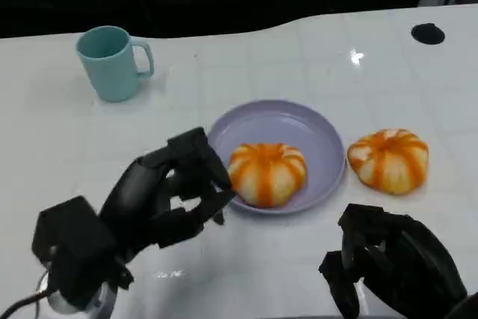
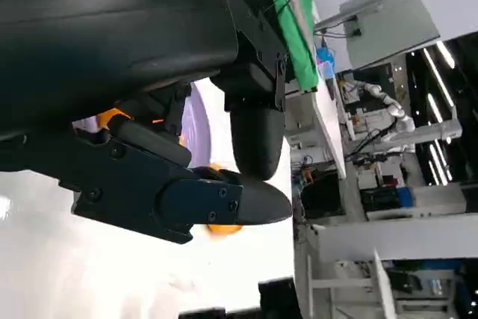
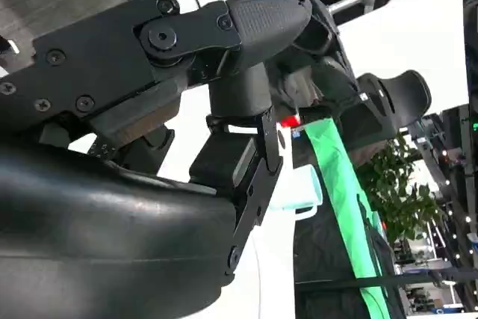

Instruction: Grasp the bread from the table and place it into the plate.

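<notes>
A round orange-and-white striped bread (image 1: 267, 172) lies in the lavender plate (image 1: 276, 121) at the table's middle. A second, like bread (image 1: 388, 160) sits on the table just right of the plate. My left hand (image 1: 168, 192) hovers by the plate's left rim with its fingers nearly shut and nothing in them, its fingertips close to the bread in the plate. The left wrist view shows its fingers (image 2: 187, 192) over slivers of the plate (image 2: 196, 128) and orange bread (image 2: 224, 229). Near the front edge, below the second bread, my right hand (image 1: 392, 263) holds nothing.
A teal mug (image 1: 112, 61) stands at the back left, and also shows as a pale teal shape (image 3: 299, 188) past my right hand's fingers (image 3: 187, 72). A small black disc (image 1: 427, 33) lies at the back right. The white table ends in darkness behind.
</notes>
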Tool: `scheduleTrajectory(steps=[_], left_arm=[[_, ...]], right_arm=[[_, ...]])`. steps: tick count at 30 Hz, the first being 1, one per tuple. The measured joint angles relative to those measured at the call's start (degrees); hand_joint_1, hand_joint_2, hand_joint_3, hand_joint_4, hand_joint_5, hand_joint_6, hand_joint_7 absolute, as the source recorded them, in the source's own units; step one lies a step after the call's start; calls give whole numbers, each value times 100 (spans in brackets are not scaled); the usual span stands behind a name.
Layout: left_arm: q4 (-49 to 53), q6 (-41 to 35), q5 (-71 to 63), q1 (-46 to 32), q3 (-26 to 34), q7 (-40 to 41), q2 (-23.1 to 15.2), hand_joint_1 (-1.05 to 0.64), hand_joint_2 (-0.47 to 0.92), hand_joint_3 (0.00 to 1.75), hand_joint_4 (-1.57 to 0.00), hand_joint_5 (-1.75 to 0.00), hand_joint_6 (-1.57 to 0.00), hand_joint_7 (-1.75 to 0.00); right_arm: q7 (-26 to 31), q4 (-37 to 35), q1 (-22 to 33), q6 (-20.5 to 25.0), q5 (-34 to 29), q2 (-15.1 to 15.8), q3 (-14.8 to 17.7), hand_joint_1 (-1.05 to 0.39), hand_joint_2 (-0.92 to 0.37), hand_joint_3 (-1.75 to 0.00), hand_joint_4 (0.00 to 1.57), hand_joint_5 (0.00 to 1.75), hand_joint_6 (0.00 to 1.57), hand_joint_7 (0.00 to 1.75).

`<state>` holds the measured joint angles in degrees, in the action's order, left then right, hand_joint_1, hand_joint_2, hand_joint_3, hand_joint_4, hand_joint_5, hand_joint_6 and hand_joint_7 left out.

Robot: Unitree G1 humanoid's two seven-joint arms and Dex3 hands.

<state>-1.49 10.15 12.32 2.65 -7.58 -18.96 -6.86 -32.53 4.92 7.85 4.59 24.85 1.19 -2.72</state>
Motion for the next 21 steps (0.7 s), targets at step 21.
scheduleTrajectory(steps=[21], left_arm=[[-1125,-1623,1569,-1438,66,-446,316,-61,92,34,-89,-175,-65,-175]], right_arm=[[-3,50,-19,66,56,38,23,-96,-92,-25,123,161,106,147]])
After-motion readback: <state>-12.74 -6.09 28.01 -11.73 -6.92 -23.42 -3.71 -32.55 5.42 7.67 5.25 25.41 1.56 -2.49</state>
